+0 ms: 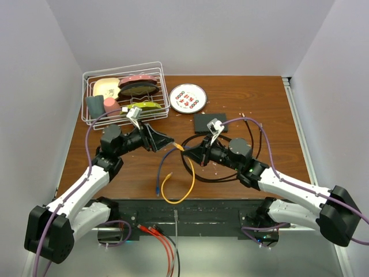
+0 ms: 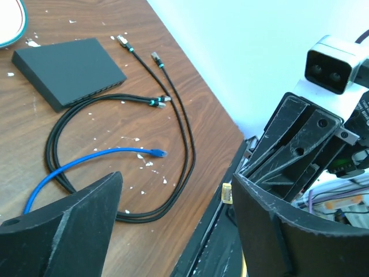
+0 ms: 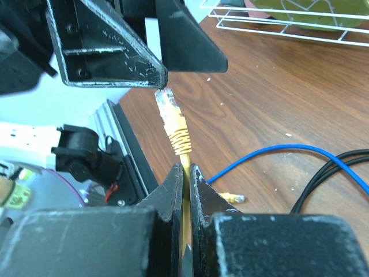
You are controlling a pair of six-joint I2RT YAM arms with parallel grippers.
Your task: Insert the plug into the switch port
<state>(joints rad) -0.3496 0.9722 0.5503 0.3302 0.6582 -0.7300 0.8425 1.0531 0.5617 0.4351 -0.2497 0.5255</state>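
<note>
**Plug** [image 3: 169, 107]: clear-tipped, on a yellow cable [image 1: 183, 193]. It is held up off the surface [image 1: 265, 109] near its middle, with the cable looped down toward the near edge.

**Right claw** [image 3: 185, 170]: closed tightly on the yellow cable just behind the plug's boot.

**Left claw** [image 1: 166, 142]: spread wide, with nothing gripped. One fingertip [image 3: 160, 78] is placed right at the plug's tip; contact cannot be told.

**Switch** [image 2: 66, 66]: a flat black box laid toward the far edge, right of centre and well apart from the plug. The **switch port** row [image 2: 95, 91] is faintly seen along one narrow side.

**Also listed:**
- Black cables [image 2: 173, 115] and a blue cable [image 2: 86, 158], laid mid-surface.
- Plate [image 1: 188, 97], beside the switch.
- White wire basket [image 1: 92, 118], in the far left corner.
</note>
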